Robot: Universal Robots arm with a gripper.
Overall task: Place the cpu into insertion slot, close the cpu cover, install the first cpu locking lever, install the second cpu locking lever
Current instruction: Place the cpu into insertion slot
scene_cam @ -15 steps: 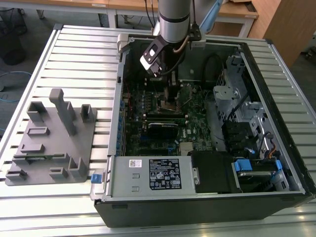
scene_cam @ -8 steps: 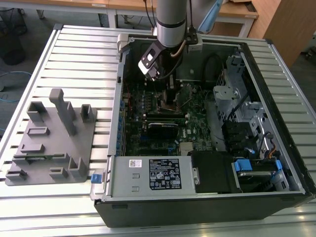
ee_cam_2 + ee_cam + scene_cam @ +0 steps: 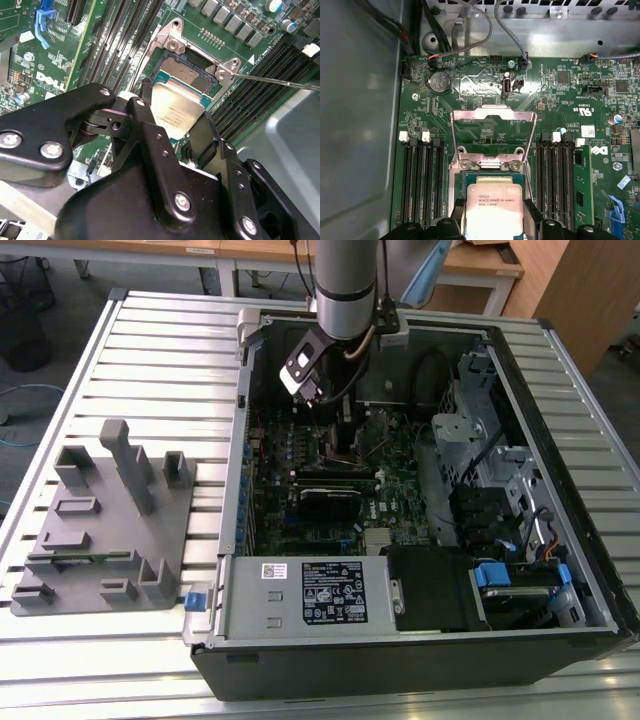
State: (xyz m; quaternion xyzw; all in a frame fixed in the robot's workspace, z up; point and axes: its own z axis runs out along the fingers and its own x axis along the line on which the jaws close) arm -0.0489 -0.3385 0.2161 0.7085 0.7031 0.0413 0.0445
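Slatted metal table, open computer case, tool clamped on cpu over insertion slot

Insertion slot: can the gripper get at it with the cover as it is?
Probably yes. The cpu cover is swung up clear of the insertion slot, and the gripper, holding the cpu, is right over it with nothing between.

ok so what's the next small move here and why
Probably ease the cpu down a little while lining it up with the insertion slot. The hand grips it by two opposite edges over the slot, and in the second wrist view part of the slot is uncovered, so it seems not yet seated. The cpu cover stands flipped open, out of the way.
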